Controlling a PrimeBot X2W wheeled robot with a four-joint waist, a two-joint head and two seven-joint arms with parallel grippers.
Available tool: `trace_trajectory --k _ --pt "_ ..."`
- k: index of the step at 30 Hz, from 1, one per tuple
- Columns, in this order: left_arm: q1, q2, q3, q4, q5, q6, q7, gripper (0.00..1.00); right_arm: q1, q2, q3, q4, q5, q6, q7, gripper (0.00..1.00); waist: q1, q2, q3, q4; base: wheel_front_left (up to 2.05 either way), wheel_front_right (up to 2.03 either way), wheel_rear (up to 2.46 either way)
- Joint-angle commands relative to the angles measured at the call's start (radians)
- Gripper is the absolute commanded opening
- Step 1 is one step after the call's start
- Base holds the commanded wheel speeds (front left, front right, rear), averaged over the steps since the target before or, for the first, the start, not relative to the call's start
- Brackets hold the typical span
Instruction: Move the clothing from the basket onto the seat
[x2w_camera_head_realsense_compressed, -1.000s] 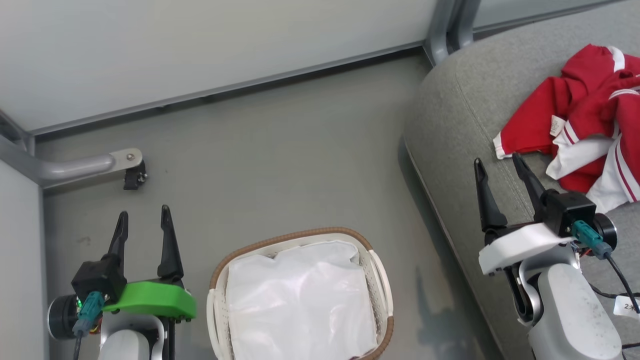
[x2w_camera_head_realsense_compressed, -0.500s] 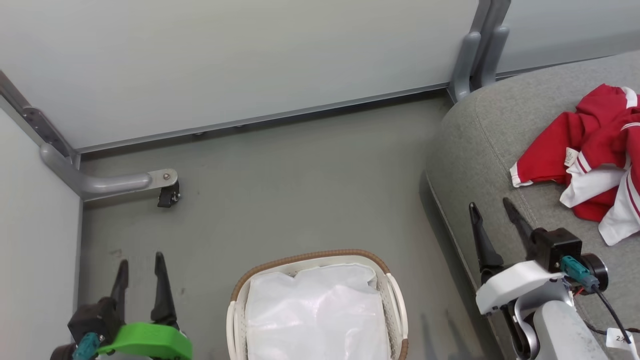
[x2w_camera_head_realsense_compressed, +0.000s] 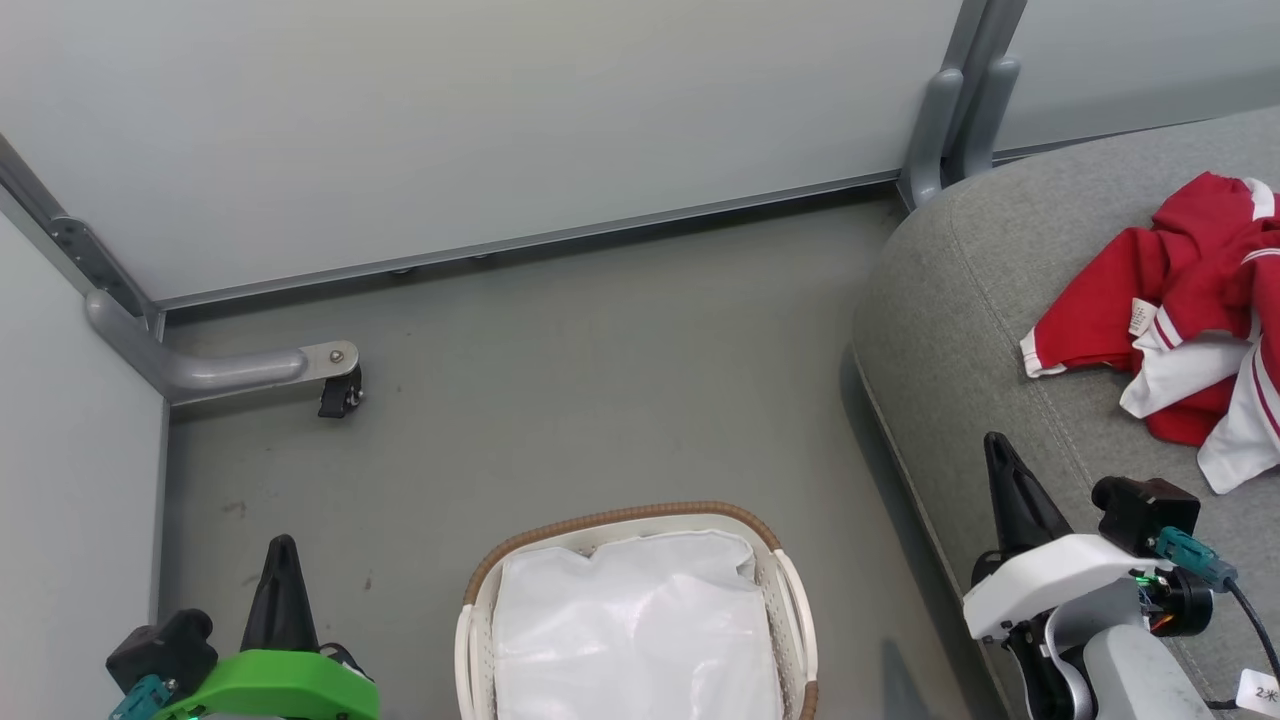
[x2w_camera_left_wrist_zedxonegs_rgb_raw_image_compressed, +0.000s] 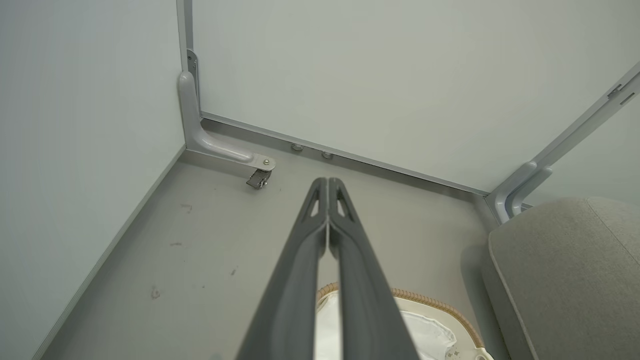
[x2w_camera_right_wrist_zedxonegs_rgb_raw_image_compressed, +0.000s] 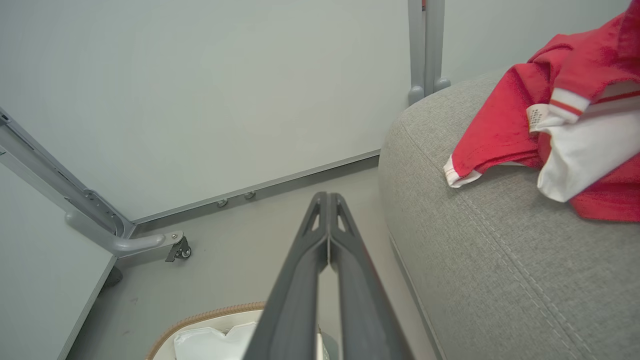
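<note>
In the head view the clothing (x2w_camera_head_realsense_compressed: 1170, 290) lies on the seat (x2w_camera_head_realsense_compressed: 950, 320), the basket (x2w_camera_head_realsense_compressed: 620, 512) holding white lining (x2w_camera_head_realsense_compressed: 630, 630). The wrist views show left claw (x2w_camera_left_wrist_zedxonegs_rgb_raw_image_compressed: 327, 185) and right claw (x2w_camera_right_wrist_zedxonegs_rgb_raw_image_compressed: 327, 200) pressed closed, empty.

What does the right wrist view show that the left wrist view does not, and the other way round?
Right wrist view alone of the two: the red clothing lying on the seat, and the shut right end effector. Left wrist view alone: the shut left end effector. Both: the seat, the rim of the basket, the castor foot.
</note>
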Motion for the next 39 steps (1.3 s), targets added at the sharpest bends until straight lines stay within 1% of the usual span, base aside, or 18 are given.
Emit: trace_trajectory --k 1,19,39 --pt "-0.019 0.004 0.007 -0.018 -0.041 -0.004 0.007 0.00 -0.006 -0.005 -0.006 -0.022 0.046 0.000 0.010 0.00 0.0001 0.0000 -0.001 0.001 0.00 0.00 0.00" --pt "-0.037 0.005 0.021 -0.038 -0.314 -0.015 0.081 0.00 0.014 -0.007 -0.028 -0.053 0.347 0.000 0.085 0.00 0.0001 0.0000 -0.015 0.008 0.00 0.00 0.00" --pt "-0.055 0.007 0.036 -0.054 -0.559 -0.025 0.150 0.00 0.032 -0.010 -0.050 -0.077 0.616 0.000 0.152 0.00 0.0001 0.0000 -0.030 0.016 0.00 0.00 0.00"
